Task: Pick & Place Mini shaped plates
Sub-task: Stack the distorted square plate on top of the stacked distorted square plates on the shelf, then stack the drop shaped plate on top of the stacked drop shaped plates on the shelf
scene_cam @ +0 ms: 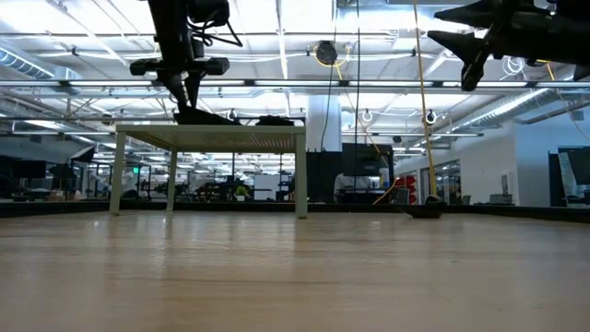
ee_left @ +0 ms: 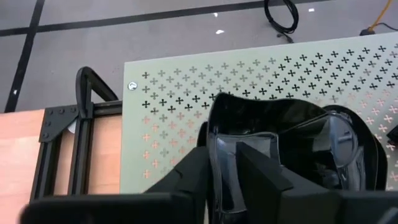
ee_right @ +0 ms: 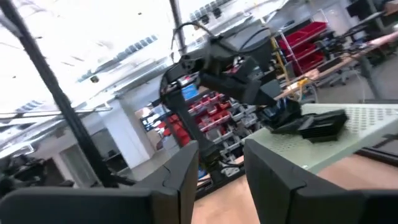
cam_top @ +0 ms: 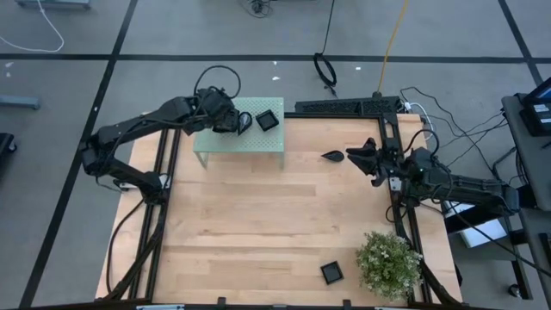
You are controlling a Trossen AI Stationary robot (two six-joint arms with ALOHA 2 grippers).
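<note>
Platform (cam_top: 215,148), green and perforated, at the far left of the wooden surface (cam_top: 258,215), raised on thin legs. Above it, left tool (cam_top: 234,122), reaching in from the left edge and pointing down onto the platform's top. Directly under that tool, big plate (ee_left: 292,124): glossy black, wavy raised rim, lying flat on the perforated sheet. Tool set right at that plate's near rim, fingers parted around it; whether letting go of it or yet to grip, cannot tell from any view. From table height, same tool seen low, down at the level of the platform's top.

Just beside the big plate, further right and also on the platform, near its far right corner: square plate (cam_top: 269,120), small, black, flat, untouched.

Past the platform, on bare wood near the far edge: teardrop plate (cam_top: 332,156), tiny and dark, lying alone. Just right of it, right tool (cam_top: 360,157), released, with a clear gap and nothing in its grasp; held high above the wood in the level view, not touching the teardrop plate.

Towards the near right corner: second square plate (cam_top: 332,273) on the wood, just beside a small leafy plant (cam_top: 389,263), well apart from both tools.
</note>
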